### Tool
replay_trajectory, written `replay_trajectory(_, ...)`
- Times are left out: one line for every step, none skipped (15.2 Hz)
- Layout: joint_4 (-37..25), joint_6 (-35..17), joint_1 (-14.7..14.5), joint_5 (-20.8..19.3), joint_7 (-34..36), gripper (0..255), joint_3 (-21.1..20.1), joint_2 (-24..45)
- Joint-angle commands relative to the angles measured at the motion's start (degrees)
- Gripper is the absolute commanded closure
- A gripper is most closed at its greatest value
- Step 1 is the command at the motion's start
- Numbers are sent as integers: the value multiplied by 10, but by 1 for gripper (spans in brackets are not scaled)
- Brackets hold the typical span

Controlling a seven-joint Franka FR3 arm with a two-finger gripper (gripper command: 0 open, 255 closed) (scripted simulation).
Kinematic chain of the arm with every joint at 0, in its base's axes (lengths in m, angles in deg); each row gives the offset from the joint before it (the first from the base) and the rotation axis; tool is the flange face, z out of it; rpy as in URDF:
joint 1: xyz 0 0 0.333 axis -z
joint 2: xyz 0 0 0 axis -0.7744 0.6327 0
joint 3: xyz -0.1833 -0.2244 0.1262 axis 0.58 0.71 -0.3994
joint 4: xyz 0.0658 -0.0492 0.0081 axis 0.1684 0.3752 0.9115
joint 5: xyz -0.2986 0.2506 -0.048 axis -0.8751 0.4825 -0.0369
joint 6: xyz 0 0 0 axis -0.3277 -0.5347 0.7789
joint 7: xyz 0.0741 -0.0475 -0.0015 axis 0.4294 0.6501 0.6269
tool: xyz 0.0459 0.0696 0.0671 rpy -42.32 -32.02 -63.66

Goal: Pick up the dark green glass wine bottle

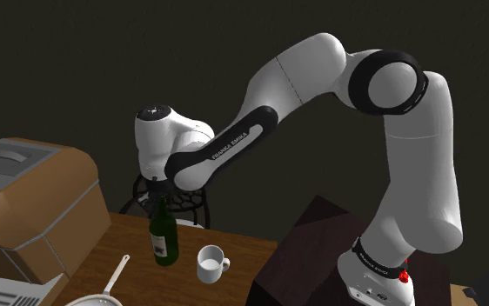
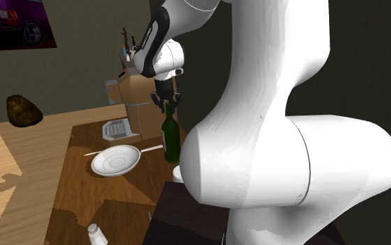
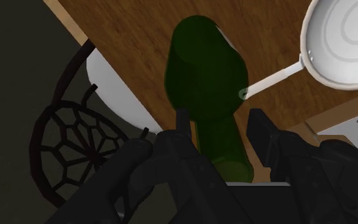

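Gripper [image 3: 219,121] open, 2 fingers straddling neck of dark green bottle [image 3: 200,63]; nothing clasped.
Bottle upright on wooden counter [image 1: 130,233], white mug [image 1: 211,262] near on shoulder view's right, pan [image 3: 343,44] on other side.
Centre neck between fingers, close firmly, lift straight up; smooth neck may slip.

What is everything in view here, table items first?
wine bottle: one, dark green, upright on the table below the gripper
mug: one, white, beside the bottle on the stand's side
pan: one, white, on the table, handle towards the bottle
box: one, brown with grey lid, shoulder view's left
table: one, brown wood
wire seat: one, black, beyond the table's edge
poster: one, purple, on the wall
stand: one, dark
arm: one, white
gripper: one, black, open, fingers either side of the bottle's neck
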Motion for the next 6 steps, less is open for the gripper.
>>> replay_trajectory(-1, 10, 2, 5, -4, 255, -4, -10)
replay_trajectory(-2, 16, 3, 8, -6, 255, -5, -15)
replay_trajectory(-3, 21, 4, 11, -8, 255, -7, -20)
replay_trajectory(-4, 27, 5, 14, -10, 255, -9, -24)
replay_trajectory(-4, 27, 6, 14, -11, 255, -9, -25)
replay_trajectory(-4, 27, 6, 14, -11, 255, -9, -25)
